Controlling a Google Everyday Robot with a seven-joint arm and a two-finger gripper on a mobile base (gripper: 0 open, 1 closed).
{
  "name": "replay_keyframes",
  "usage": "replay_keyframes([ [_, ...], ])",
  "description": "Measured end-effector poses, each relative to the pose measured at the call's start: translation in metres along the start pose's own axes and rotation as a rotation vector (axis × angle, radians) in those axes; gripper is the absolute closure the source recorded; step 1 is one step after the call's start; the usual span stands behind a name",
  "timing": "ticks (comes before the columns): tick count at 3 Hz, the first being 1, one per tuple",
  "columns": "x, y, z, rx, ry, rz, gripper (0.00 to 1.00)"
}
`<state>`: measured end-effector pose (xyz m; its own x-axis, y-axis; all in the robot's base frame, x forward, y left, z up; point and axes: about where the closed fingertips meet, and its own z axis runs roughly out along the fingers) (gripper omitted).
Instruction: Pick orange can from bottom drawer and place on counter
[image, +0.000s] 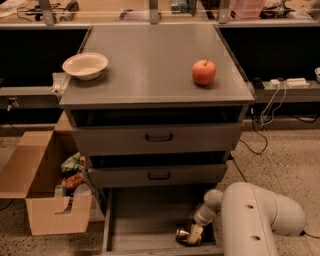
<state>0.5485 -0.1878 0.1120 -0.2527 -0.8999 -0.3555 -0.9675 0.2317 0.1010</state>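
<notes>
The bottom drawer (145, 220) is pulled open below the two closed drawer fronts. The orange can (183, 235) lies on its side on the drawer floor near the front right corner. My gripper (192, 236) reaches down into the drawer from the white arm (250, 220) and sits right at the can, on its right side. The counter (150, 65) is the grey slab on top of the drawers.
A red-orange apple (204, 72) sits on the right of the counter and a cream bowl (85, 65) on its left. An open cardboard box (45, 190) with rubbish stands on the floor left of the drawers. Cables (260, 120) run along the floor at the right.
</notes>
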Motion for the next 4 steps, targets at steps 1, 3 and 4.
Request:
replay_keyframes([
  [1,-0.002,0.001,-0.006,0.0,0.0,0.0,0.65],
  [3,-0.005,0.002,-0.012,0.0,0.0,0.0,1.0],
  [4,-0.012,0.004,-0.018,0.021,-0.016,-0.006,1.0],
])
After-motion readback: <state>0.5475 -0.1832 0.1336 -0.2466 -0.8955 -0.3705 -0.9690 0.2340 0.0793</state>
